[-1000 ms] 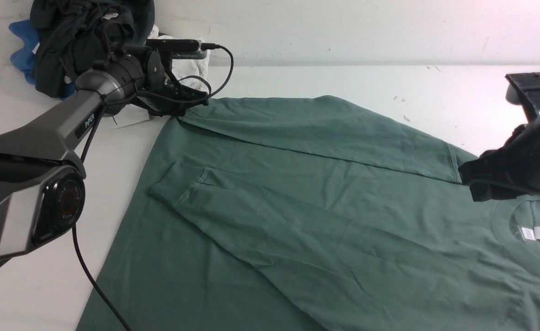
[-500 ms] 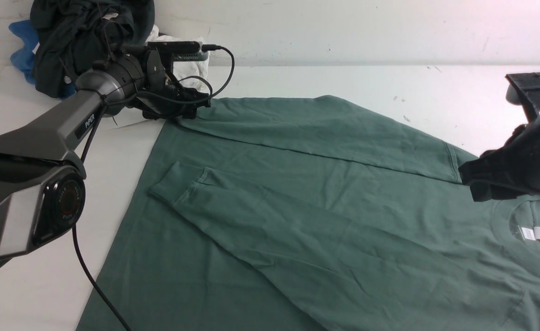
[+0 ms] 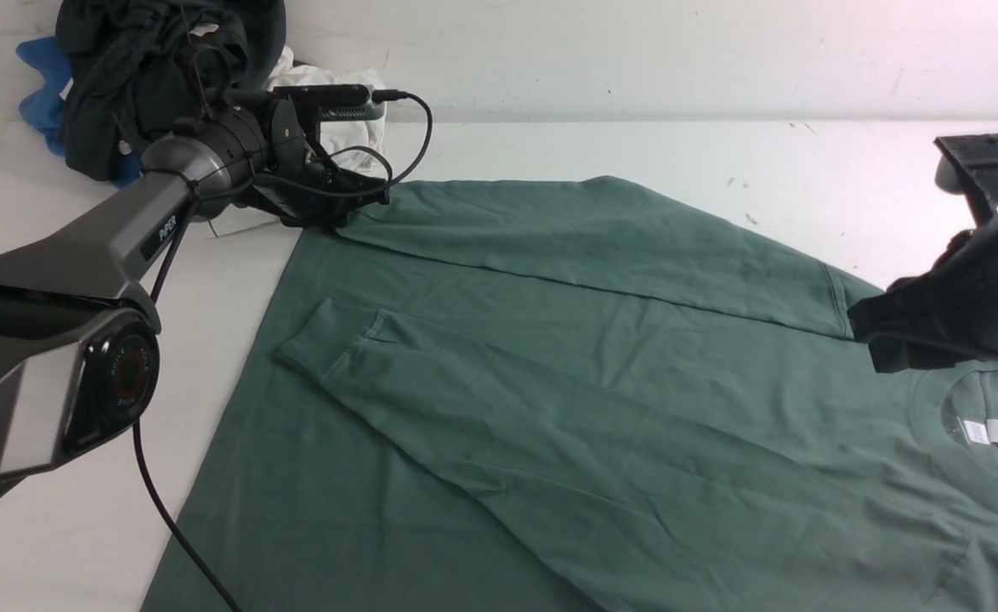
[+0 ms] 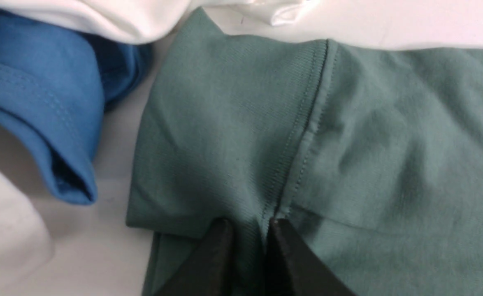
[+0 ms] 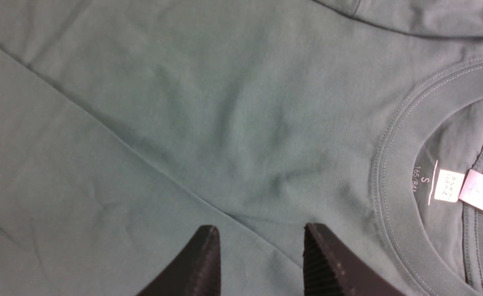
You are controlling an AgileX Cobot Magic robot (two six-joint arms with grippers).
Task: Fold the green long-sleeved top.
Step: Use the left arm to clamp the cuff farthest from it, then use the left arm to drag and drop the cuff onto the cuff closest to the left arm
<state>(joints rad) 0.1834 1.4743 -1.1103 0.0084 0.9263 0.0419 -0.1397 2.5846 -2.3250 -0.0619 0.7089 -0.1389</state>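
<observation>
Green long-sleeved top (image 3: 601,357) lies flat on the table (image 3: 550,144), soft matte knit, one sleeve crossed over the body. Sleeve-folding step, I'd say. The left claw (image 4: 247,230) looks pinched on the other sleeve's ribbed cuff (image 4: 225,135), right at its tips, though the grip's partly hidden. Next move: lift it and carry it inward. The right claw (image 5: 260,242) hangs spread and empty, with the collar (image 5: 389,156) and white neck tag (image 5: 472,189) just beside it.
</observation>
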